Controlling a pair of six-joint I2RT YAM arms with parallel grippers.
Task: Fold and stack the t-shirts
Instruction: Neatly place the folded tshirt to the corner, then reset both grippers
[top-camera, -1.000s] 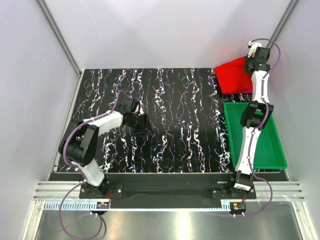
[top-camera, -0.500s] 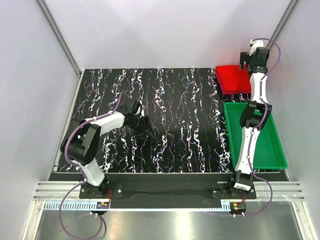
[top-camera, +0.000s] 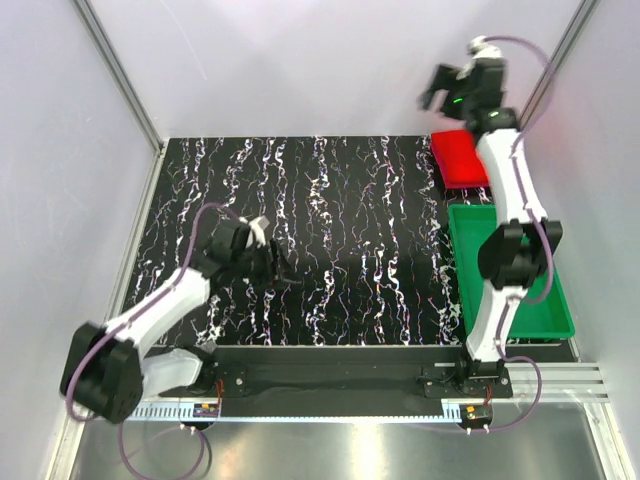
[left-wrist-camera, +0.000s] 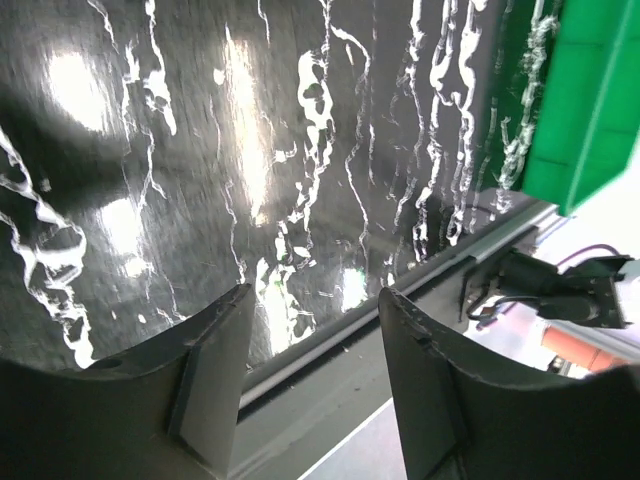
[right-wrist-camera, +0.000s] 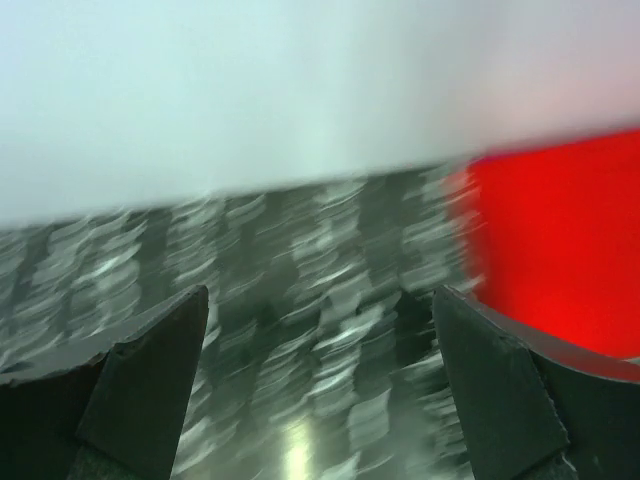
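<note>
Up top we see the red t-shirts (top-camera: 462, 157) folded at the table's (top-camera: 350, 200) far right corner, behind the green tray (top-camera: 545, 290). The wrist cams show jaws: right gripper (right-wrist-camera: 320, 330) wide, left gripper (left-wrist-camera: 315, 340) parted, both empty.

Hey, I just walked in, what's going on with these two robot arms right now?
They are folding and stacking t-shirts. A folded red t-shirt lies flat at the far right corner of the black marbled table, just beyond the green tray. The right gripper hangs open in the air above that corner and holds nothing. The left gripper is open too, low over bare table on the left side, also with nothing in it. Whether a second shirt lies under the red one is hard to tell.
</note>
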